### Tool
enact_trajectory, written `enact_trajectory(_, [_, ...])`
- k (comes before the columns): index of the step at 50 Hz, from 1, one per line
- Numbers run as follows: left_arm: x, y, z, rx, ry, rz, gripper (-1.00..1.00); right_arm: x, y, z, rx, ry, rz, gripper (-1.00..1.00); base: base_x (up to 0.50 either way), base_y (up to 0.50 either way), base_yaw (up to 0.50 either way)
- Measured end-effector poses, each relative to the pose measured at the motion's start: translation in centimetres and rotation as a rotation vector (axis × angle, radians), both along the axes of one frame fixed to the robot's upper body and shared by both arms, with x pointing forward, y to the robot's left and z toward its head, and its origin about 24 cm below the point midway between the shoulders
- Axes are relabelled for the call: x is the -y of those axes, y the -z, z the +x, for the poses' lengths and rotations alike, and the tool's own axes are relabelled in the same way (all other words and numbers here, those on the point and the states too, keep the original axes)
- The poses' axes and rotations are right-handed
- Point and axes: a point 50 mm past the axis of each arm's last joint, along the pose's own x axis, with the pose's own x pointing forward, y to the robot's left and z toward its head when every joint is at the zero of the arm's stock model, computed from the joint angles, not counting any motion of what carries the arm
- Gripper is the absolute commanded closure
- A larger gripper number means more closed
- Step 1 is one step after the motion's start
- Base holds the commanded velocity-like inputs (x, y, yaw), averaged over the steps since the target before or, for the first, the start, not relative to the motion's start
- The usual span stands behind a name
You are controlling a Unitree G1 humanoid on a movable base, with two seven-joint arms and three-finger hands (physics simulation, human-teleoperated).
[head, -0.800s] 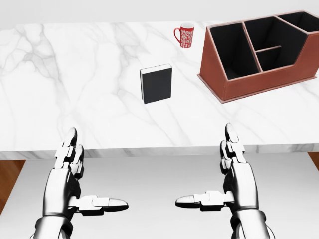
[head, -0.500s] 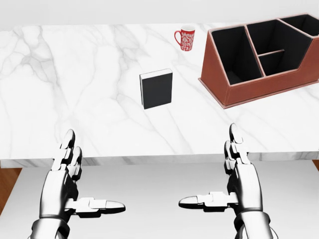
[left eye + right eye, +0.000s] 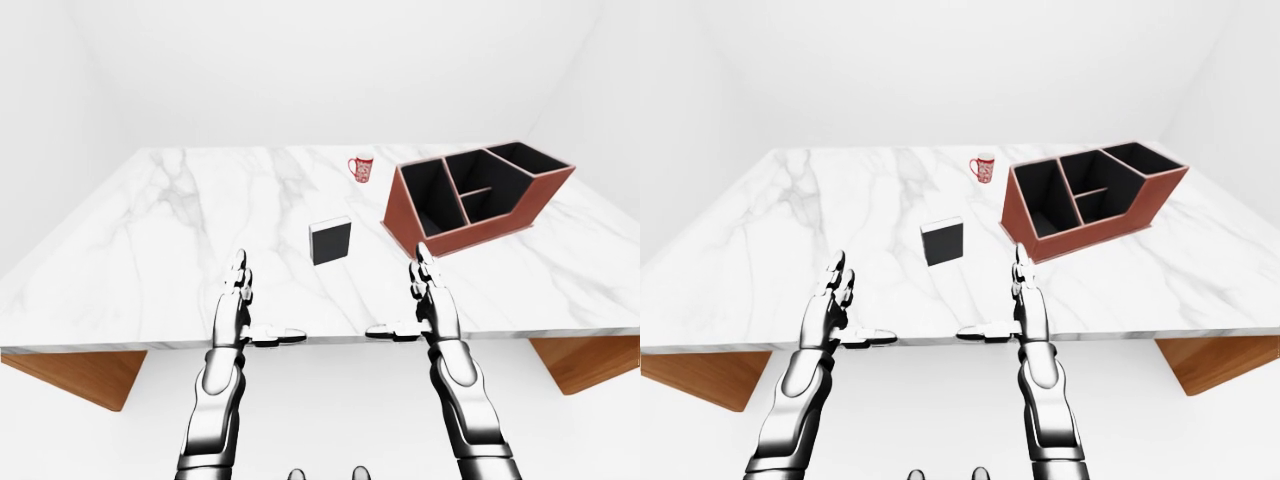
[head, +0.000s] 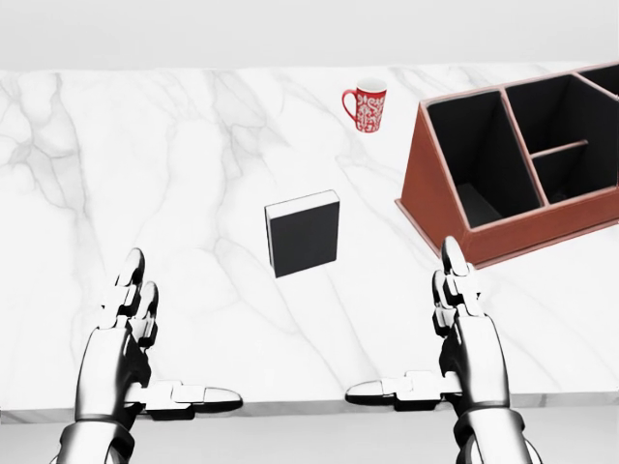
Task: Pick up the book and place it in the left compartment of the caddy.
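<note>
Head view: the black book stands upright on the marble worktop, left of the brown caddy. Left hand and right hand hover, fingers spread, holding nothing. Left-eye view: a red mug stands beyond the book.

Bare marble table surrounds the book; caddy well right
</note>
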Motion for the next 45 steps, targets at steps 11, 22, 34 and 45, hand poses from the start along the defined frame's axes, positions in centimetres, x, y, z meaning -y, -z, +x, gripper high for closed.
enact_trajectory(11, [0.0, -0.05, -0.02, 0.002, 0.0, -0.001, -1.0, 0.01, 0.03, 0.03, 0.001, 0.004, -0.007, -1.0, 0.5, -0.14, 0.0])
enact_trajectory(22, [-0.03, -0.06, -0.06, 0.003, -0.001, -0.003, -1.0, 0.01, 0.14, 0.08, -0.002, 0.004, -0.013, -1.0, 0.5, -0.14, 0.0])
enact_trajectory(34, [-0.02, -0.17, 0.02, 0.008, -0.001, -0.005, -1.0, -0.08, 0.09, 0.12, 0.005, 0.004, -0.022, -1.0, 0.37, -0.04, 0.0])
enact_trajectory(45, [-0.11, -0.13, -0.06, 0.006, -0.004, -0.006, -1.0, -0.21, 0.2, 0.16, 0.003, 0.004, -0.034, -1.0, 0.0, 0.0, 0.0])
